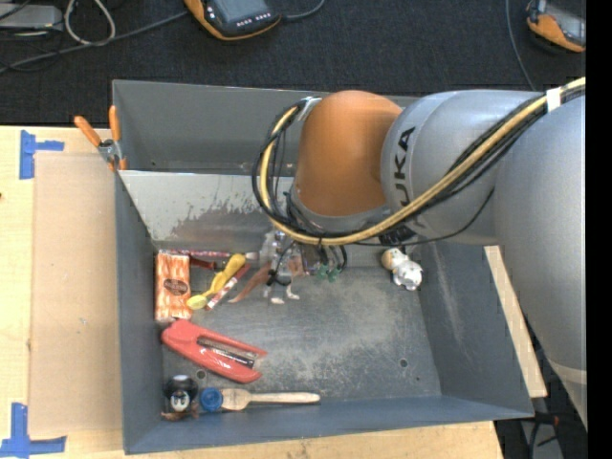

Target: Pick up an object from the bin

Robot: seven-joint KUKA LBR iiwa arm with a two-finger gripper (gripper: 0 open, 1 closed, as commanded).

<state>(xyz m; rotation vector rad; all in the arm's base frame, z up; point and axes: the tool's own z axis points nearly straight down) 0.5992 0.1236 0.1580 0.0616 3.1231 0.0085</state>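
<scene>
Your grey arm (405, 165) lettered KUKA, pincer (280, 273) in the grey metal bin (363, 347) near a yellow curved piece (226, 277), its grip you cannot tell.

Striped red-and-white packet (173, 285) lies flat at 8 o'clock of the view. Red clip-like tool (212, 352) at 7 o'clock. Wooden-handled, blue-headed utensil (273, 399) just below it. Small white item (404, 272) at 4 o'clock. Orange-edged teach pendant (229, 6) at 11 o'clock.

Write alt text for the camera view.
The gripper hangs low in the middle of the grey bin, beside a yellow curved thing and a red patterned packet. A red hand tool and a wooden stick lie lower left; a small white thing lies at right.
</scene>
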